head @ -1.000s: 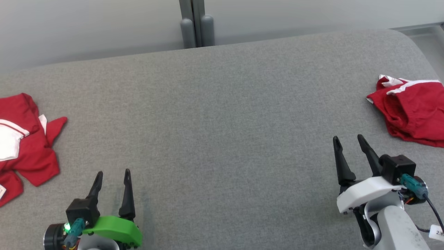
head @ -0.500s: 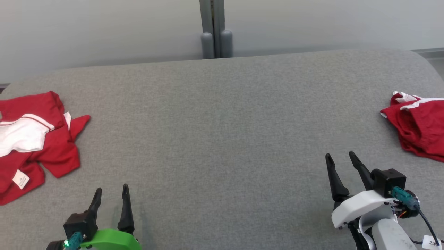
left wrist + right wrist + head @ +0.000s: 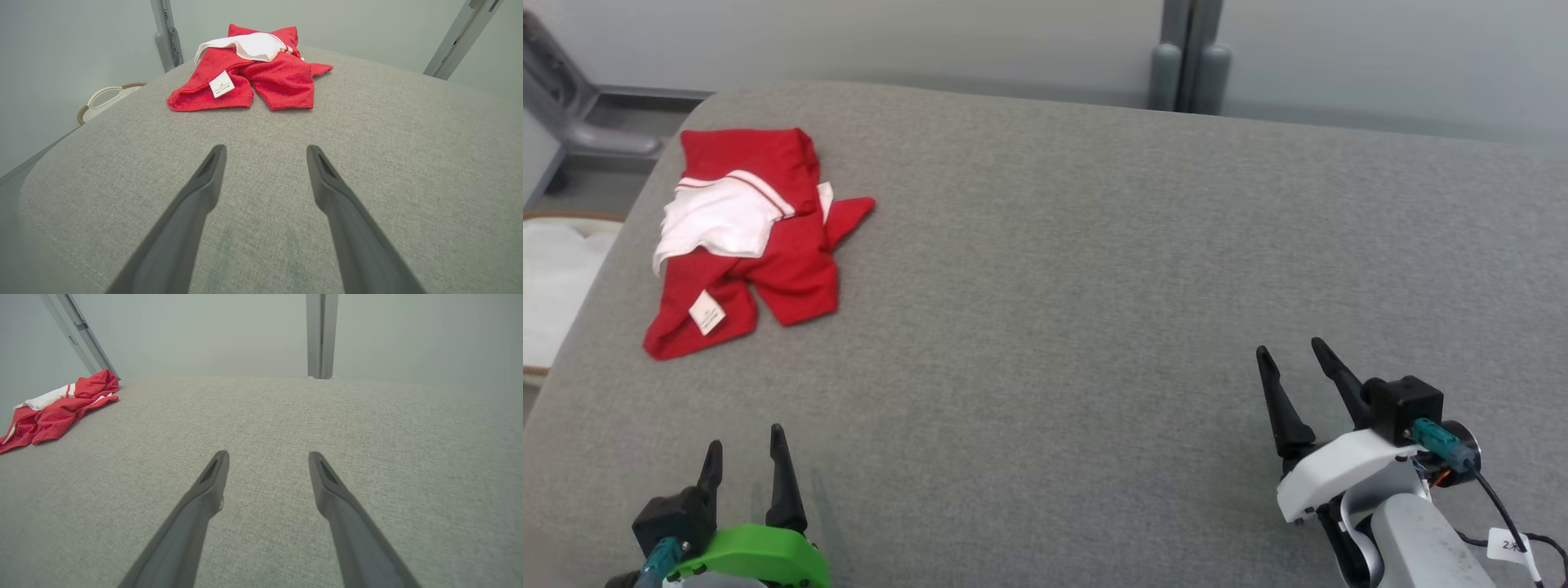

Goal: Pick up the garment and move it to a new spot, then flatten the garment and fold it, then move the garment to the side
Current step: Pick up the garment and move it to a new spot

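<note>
View swung toward robot's left; things themselves unmoved. Crumpled red-and-white garment (image 3: 747, 241) now fully in sight near far-left corner of grey table (image 3: 1054, 278), well ahead of left gripper (image 3: 745, 437). 2 pincers spread, empty; right gripper (image 3: 1289, 347) well apart. Pickup not begun; left gripper looks best placed.

i see a grey fabric tabletop (image 3: 1054, 286) with rounded corners, a pale wall (image 3: 931, 33) behind its far edge, a grey post (image 3: 1188, 49) there, and a basket (image 3: 547, 278) beside its left edge.
</note>
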Controlling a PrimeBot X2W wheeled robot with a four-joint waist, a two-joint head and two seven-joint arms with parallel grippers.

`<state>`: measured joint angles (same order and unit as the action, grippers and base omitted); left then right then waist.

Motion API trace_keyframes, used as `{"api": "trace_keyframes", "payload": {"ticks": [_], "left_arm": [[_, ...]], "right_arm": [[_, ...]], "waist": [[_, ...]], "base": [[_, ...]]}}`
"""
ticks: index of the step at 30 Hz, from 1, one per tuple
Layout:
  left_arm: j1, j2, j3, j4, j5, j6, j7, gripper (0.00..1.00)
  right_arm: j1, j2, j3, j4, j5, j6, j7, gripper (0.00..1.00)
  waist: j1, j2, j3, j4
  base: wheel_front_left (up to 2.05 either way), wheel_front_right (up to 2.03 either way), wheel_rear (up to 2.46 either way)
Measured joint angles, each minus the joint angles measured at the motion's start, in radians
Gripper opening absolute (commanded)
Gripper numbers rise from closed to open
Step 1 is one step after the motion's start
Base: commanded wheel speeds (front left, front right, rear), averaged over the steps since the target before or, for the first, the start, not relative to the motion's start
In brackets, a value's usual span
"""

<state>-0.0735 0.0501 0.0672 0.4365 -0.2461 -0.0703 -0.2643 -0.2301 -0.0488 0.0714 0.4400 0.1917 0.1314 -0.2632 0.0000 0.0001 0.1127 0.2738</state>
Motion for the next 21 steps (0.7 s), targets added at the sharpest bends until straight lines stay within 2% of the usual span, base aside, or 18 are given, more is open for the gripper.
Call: {"api": "trace_keyframes", "payload": {"ticks": [9,13,21], "left_arm": [[0.001,0.0,0.021,0.061,-0.055,-0.013,0.0,1.0],[-0.002,0.001,0.024,0.074,-0.064,-0.028,0.0,1.0],[-0.128,0.01,0.05,0.117,-0.072,-0.054,0.0,1.0]], "right_arm": [[-0.035,0.001,0.046,0.036,-0.012,0.0,0.0,1.0],[-0.054,0.001,0.056,0.041,-0.017,0.0,0.0,1.0],[-0.102,0.002,0.093,0.013,-0.05,0.0,0.0,1.0]], "waist": [[0.0,0.0,0.029,0.167],[0.0,0.0,0.046,0.221],[0.0,0.0,0.11,0.237]], "base": [[0.0,0.0,0.0],[0.0,0.0,0.0],[0.0,0.0,0.0]]}}
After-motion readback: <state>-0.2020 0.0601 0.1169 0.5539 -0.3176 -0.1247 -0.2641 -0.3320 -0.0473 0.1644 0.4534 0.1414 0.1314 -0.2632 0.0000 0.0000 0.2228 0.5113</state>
